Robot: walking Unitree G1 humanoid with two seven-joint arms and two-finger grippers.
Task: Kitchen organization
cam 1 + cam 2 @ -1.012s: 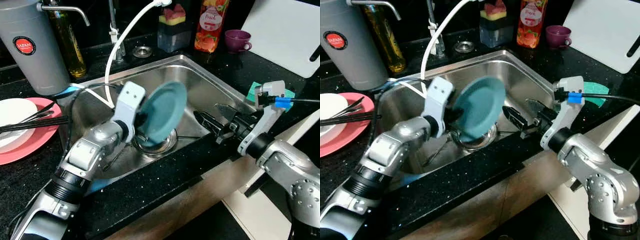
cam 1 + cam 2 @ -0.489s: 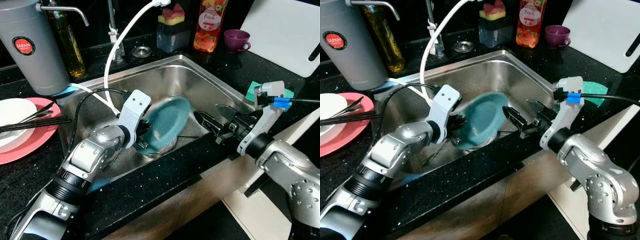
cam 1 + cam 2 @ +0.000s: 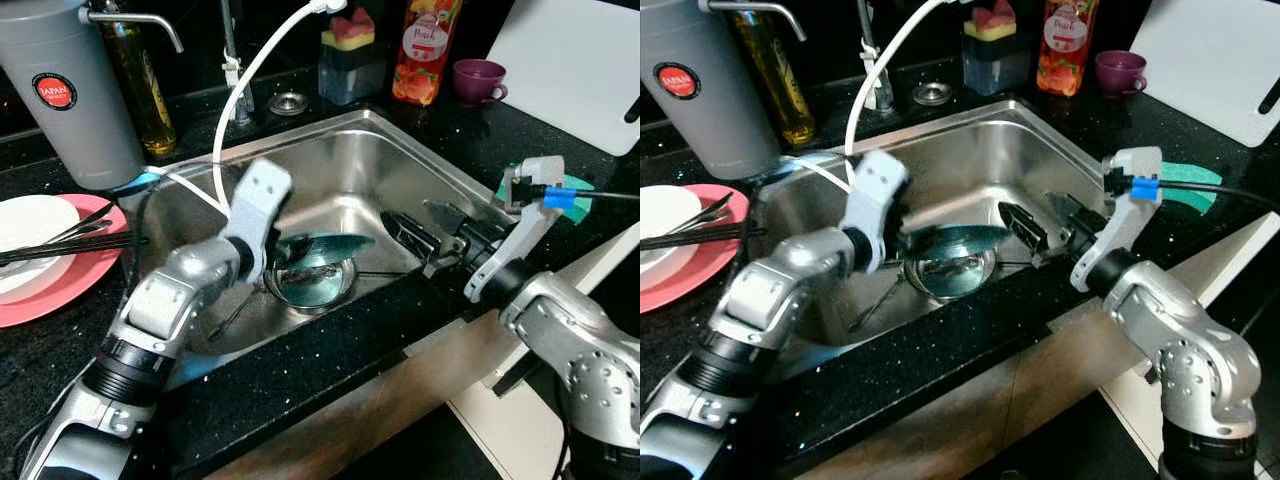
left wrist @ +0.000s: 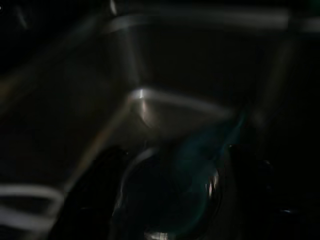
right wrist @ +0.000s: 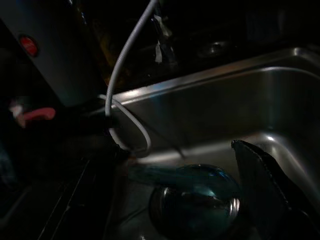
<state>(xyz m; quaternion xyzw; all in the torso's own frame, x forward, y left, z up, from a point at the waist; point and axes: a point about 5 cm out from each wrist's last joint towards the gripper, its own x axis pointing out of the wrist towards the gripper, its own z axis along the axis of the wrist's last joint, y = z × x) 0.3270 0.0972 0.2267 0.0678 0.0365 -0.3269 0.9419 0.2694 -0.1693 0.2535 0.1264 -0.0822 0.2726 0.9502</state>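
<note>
A teal plate (image 3: 322, 243) lies almost flat, low in the steel sink (image 3: 400, 160), just above the drain (image 3: 312, 282). My left gripper (image 3: 274, 254) reaches down into the sink and is shut on the plate's near-left rim; its wrist hides most of the fingers. The dark left wrist view shows a blurred teal plate (image 4: 200, 170) between the fingers. Over the sink's right side, my right gripper (image 3: 422, 226) is open and holds nothing, a short way right of the plate. In the right wrist view the plate (image 5: 192, 177) sits above the drain.
A pink plate (image 3: 50, 290) with a white dish and black chopsticks sits on the left counter by a grey jug (image 3: 70, 90). A white hose (image 3: 250, 85) droops into the sink. A sponge caddy (image 3: 348, 60), orange bottle (image 3: 425, 50), purple cup (image 3: 478, 80) and white board (image 3: 570, 65) line the back.
The teal plate has tipped from standing on edge to nearly flat and gone lower over the drain, with my left wrist turning. My right gripper has edged slightly into the sink.
</note>
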